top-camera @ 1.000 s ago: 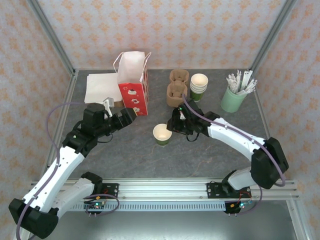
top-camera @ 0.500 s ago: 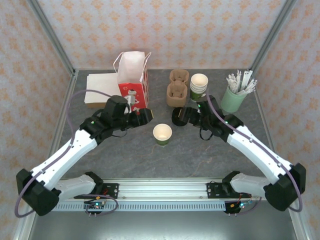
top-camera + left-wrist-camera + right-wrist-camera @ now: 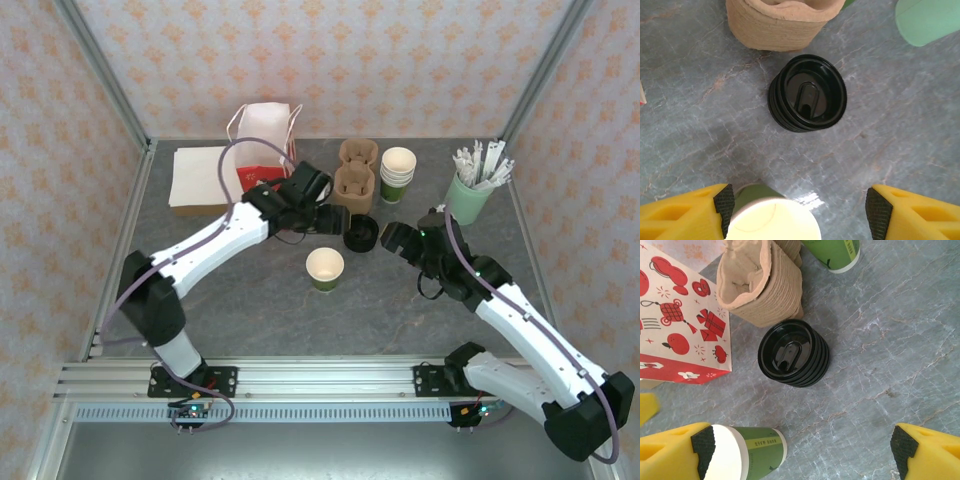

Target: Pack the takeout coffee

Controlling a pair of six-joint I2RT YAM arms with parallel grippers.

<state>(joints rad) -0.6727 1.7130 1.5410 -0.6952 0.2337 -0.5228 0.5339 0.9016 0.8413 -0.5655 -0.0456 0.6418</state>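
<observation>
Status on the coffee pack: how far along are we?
Done: one dark green paper cup stands alone on the table, lidless. In hand: nothing; the left tool hangs open by the stack of black plastic lids, and the right tool is open nearby. Left: lid the cup, then load it into the red-and-white paper bag.

left arm (image 3: 215, 240): stretched forward, angled to the right, elbow bent
left fingers (image 3: 724, 201): spread wide, pointing down, gripping nothing
right arm (image 3: 520, 310): stretched forward, angled to the left
right fingers (image 3: 702, 450): spread wide, gripping nothing
fingers, both pairs: facing each other, near, apart
</observation>
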